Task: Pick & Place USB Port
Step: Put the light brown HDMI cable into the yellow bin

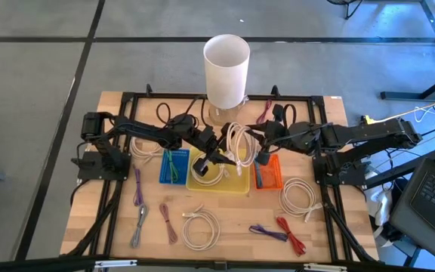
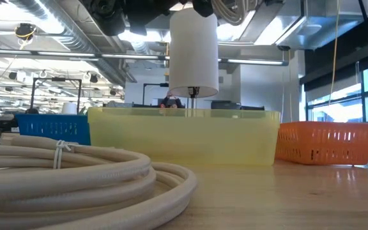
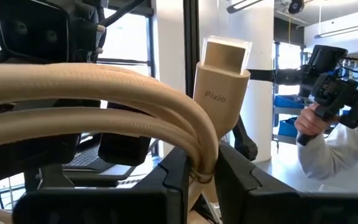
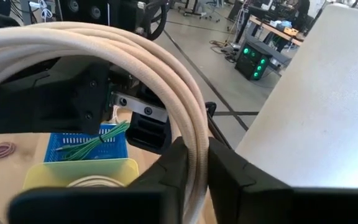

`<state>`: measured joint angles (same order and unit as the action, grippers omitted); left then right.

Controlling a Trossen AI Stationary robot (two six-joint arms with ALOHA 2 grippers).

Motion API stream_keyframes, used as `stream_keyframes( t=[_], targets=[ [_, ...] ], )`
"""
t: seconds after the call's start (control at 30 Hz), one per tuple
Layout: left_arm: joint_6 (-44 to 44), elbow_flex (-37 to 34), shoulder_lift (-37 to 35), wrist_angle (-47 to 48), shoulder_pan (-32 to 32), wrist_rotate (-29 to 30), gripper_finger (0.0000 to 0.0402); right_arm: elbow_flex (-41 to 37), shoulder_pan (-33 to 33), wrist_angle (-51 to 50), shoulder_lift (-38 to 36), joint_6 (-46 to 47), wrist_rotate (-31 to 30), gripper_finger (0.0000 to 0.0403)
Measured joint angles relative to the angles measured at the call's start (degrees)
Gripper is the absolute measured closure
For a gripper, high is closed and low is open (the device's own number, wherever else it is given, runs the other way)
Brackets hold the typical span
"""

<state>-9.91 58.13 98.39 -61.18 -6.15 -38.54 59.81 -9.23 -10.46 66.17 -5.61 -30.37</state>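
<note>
A coiled cream USB cable (image 1: 238, 142) is held in the air above the yellow bin (image 1: 240, 186), between both grippers. Its cream plug (image 3: 222, 68), marked "Pixio", stands up beyond the left fingers. My left gripper (image 1: 227, 153) (image 3: 201, 180) comes from the table's left and is shut on the coil. My right gripper (image 1: 251, 143) (image 4: 191, 177) comes from the right and is shut on the same coil. A second cream coil (image 1: 206, 174) lies inside the yellow bin. In the low view only the bottom of the loops (image 2: 232, 11) shows, at the top edge. My left gripper pinches several strands of the coil (image 3: 197, 146) together between its two fingers, close below the plug. The loops arch away to one side, and the plug stands upright above the fingers. The coil is lifted clear of the bin. My right gripper pinches a bundle of the coil's strands (image 4: 191, 140) between its two fingers, coming level from the table's right. The fingers lie across the strands. The loops curve up and away from the fingers, clear of the bin.
A blue bin (image 1: 174, 166) and an orange bin (image 1: 269, 172) flank the yellow one. A white cylinder (image 1: 226, 69) stands at the far edge. More cream coils (image 1: 300, 198) (image 1: 201, 227) and coloured cables lie on the near table. A person (image 3: 334, 130) stands beyond the table.
</note>
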Motion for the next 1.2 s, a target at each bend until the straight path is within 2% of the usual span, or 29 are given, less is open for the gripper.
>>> stream_keyframes(
  t=[0.3, 0.47, 0.57, 0.83, 0.97, 1.07, 1.2],
  targets=[
    [0.2, 0.0, -0.2, 3.3, -0.3, -1.5, 0.0362, 0.0, -0.3, -1.8, -1.0, -5.6, -5.5, 0.0117],
    [0.4, 0.1, -2.8, 14.2, -1.6, -2.2, 0.0362, 0.0, -2.0, -5.7, -3.2, -5.5, -12.1, 0.0045],
    [3.2, 0.1, -5.5, 23.1, -2.2, -0.4, 0.0362, 0.0, -3.6, -10.3, -4.9, -3.9, -16.8, 0.0028],
    [13.8, 0.0, -14.6, 50.5, -2.0, 13.4, 0.0362, 0.0, -6.0, -18.5, -9.0, 2.0, -22.9, 0.0023],
    [15.3, 0.0, -17.5, 57.5, -1.4, 20.3, 0.0362, 0.0, -6.1, -22.6, -10.0, 4.9, -24.5, 0.0023],
    [15.2, 0.7, -18.2, 64.1, -1.0, 26.4, 0.0362, 0.0, -6.1, -24.8, -11.1, 6.8, -24.9, 0.0023],
    [15.7, 5.7, -16.6, 76.2, 1.1, 34.8, 0.0362, 0.0, -6.0, -26.8, -11.5, 8.2, -27.1, 0.0022]
  ],
)
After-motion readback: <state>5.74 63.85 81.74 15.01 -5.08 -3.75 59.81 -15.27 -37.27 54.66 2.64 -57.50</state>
